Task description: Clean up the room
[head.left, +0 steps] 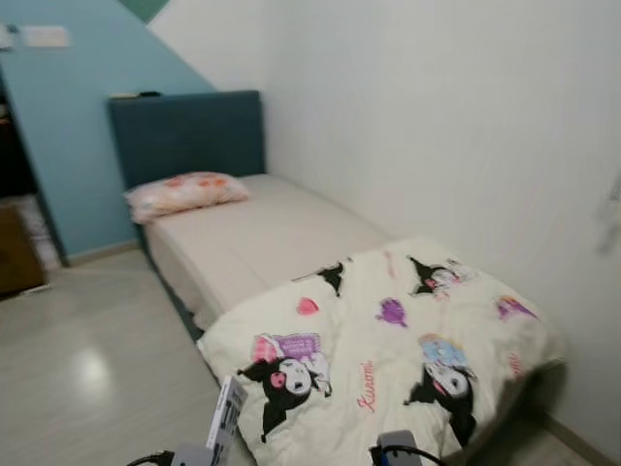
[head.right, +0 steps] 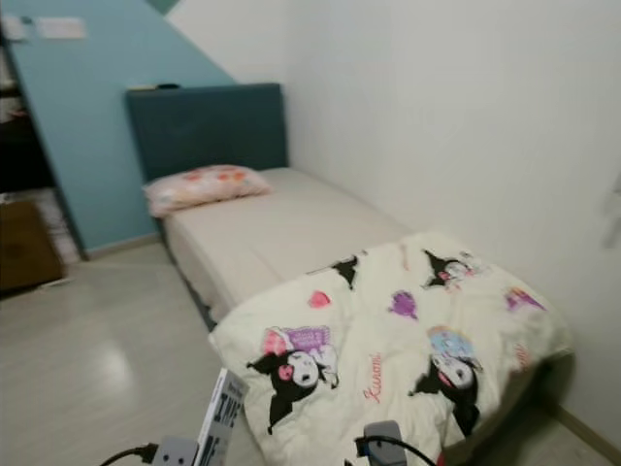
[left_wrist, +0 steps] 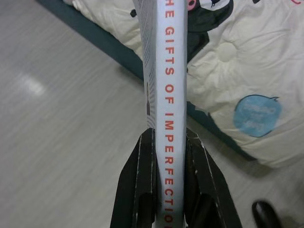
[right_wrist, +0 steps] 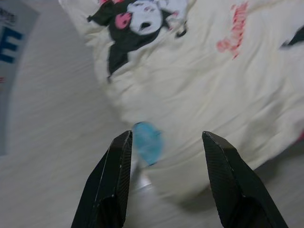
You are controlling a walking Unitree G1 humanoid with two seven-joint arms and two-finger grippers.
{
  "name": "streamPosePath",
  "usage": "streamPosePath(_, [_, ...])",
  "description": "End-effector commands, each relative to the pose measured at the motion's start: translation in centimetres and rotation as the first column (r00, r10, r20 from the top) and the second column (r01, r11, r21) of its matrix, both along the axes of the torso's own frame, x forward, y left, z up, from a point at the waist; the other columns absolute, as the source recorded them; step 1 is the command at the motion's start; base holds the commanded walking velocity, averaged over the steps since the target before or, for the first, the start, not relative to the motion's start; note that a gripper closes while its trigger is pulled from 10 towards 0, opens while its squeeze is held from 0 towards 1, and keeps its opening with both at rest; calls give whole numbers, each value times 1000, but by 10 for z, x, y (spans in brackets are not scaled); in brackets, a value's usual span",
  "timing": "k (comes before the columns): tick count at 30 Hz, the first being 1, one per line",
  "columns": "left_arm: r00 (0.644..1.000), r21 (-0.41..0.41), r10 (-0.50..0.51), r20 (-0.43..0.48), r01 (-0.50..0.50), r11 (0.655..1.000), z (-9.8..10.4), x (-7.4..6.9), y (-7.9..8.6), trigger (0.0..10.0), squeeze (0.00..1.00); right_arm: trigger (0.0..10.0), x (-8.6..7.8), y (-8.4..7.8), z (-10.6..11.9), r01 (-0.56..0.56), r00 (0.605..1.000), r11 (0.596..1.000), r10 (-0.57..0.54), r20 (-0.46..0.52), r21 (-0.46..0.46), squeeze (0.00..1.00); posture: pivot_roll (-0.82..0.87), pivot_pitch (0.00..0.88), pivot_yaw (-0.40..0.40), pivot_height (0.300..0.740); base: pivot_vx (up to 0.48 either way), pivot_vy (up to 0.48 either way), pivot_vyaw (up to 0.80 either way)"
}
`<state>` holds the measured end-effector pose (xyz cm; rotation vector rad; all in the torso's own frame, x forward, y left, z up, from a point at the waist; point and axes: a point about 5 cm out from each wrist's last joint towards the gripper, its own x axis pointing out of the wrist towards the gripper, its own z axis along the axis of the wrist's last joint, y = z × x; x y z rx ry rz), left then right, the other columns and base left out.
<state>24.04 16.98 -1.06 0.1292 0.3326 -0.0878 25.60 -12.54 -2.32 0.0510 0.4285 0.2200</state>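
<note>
Seen from the head views: one bed (head.left: pixel 252 243) along the white wall (head.left: pixel 456 126), with one dark blue headboard (head.left: pixel 189 134) at the far end and bare mattress in the middle. Spread unevenly over the near end of the bed, one cream blanket (head.left: pixel 388 349) with cartoon prints, hanging over the edge toward the floor (head.left: pixel 87 369). At the head of the bed, one pink flowered pillow (head.left: pixel 182 192), lying a little askew. Held upright in the left gripper (left_wrist: pixel 165 190), one white book (left_wrist: pixel 164 95) with red letters on the spine, just beside the corner of the blanket and above the floor; both black fingers (left_wrist: pixel 137 190) pressed tight on its two covers. Right gripper (right_wrist: pixel 166 180) holding nothing, its two fingers spread wide, hovering over the edge of the blanket. Judged from this: cleaning only partly done. One book picked up but not yet put in its place; blanket not yet straightened; pillow not yet set right. No shelf or bench for the book clearly in sight, so probably some walking still needed.
</note>
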Motion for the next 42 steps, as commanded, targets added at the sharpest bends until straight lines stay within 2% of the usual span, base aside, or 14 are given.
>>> streamPosePath(1, [1000, -3, -4, 11, 4, 1000, 2, 1, -1, 10000, 0, 10000, -2, -3, -2, 4, 1000, 1000, -4, -13, -7, 0, 19, 110, 10, 740, 0, 382, -800])
streamPosePath(17, [1000, -2, -12, 11, 12, 1000, 3, 4, -3, 10000, 0, 10000, -2, -4, -3, 16, 1000, 1000, -16, -16, 0, 0, 19, 111, 15, 740, 0, 381, -562])
streamPosePath(40, [1000, -3, -9, 19, 9, 1000, 5, 6, -2, 10000, 0, 10000, 1, -2, 0, 15, 1000, 1000, -15, 2, 10, 0, 26, 108, 15, 740, 0, 354, 0])
streamPosePath(42, [999, 13, -40, 25, 40, 999, 6, 6, -4, 10000, 0, 10000, 1, -2, 1, 16, 1000, 1000, -16, 3, 11, 0, 26, 109, 14, 740, 0, 0, 0])
